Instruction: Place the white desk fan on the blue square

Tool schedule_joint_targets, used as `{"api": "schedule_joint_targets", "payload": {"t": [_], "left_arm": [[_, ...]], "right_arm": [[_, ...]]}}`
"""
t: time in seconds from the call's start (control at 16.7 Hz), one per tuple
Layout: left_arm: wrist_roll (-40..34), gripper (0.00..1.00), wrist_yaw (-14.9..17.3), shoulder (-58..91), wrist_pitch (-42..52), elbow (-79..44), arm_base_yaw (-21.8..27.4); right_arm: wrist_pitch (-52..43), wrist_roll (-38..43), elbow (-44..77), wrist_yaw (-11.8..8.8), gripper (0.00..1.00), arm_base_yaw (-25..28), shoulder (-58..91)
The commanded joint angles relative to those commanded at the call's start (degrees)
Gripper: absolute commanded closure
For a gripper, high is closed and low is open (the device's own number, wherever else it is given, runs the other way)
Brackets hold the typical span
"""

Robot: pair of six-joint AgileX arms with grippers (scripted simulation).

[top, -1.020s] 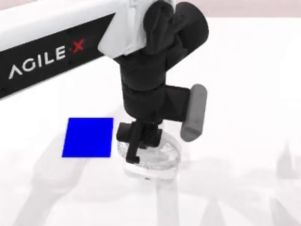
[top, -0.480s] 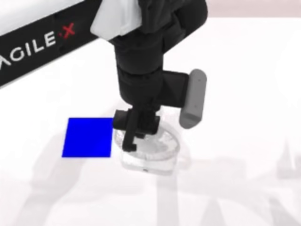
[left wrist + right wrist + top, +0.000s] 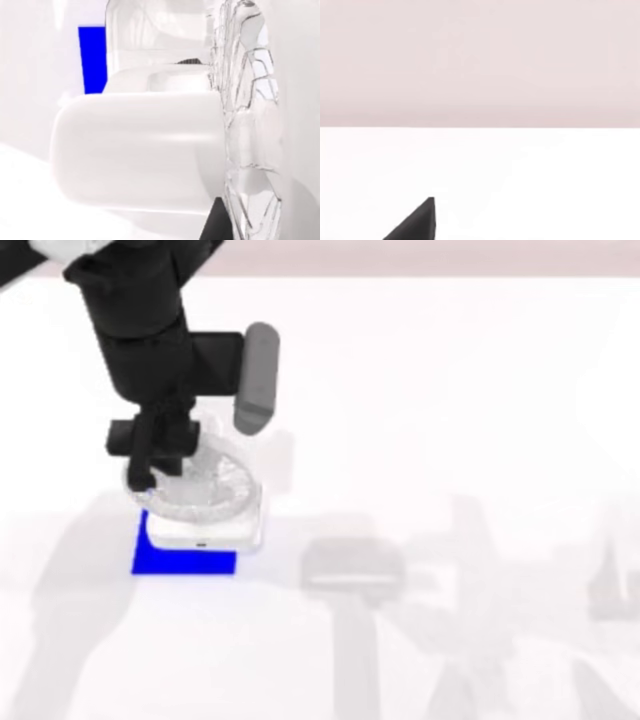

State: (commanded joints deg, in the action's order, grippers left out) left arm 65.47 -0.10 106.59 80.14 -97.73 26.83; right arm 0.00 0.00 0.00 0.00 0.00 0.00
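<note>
While my left gripper (image 3: 150, 455) clamps the fan (image 3: 200, 495) by the top of its round grille, the fan sits over most of the blue square (image 3: 185, 562) at lower left of the top view. My right arm is out of that view.

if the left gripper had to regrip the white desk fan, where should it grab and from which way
Probably the upper rim of the white desk fan, from above, where the left gripper holds it now over the blue square. The thin upright grille ring fits between two fingers; the low base looks too wide.
</note>
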Motion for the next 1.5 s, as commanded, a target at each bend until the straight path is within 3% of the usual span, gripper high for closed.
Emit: {"api": "schedule_joint_targets", "payload": {"t": [0.24,1.08,1.5], "left_arm": [[3.2,1.0,-0.1,-1.0,-1.2,1.8,-5.4],[3.3,1.0,-0.1,-0.2,-8.9,8.6,-5.6],[3.3,0.47,-0.1,-0.2,-8.9,8.6,-5.6]], "right_arm": [[0.0,0.0,0.0,0.0,0.0,0.0,0.0],[0.0,0.0,0.0,0.0,0.0,0.0,0.0],[0.0,0.0,0.0,0.0,0.0,0.0,0.0]]}}
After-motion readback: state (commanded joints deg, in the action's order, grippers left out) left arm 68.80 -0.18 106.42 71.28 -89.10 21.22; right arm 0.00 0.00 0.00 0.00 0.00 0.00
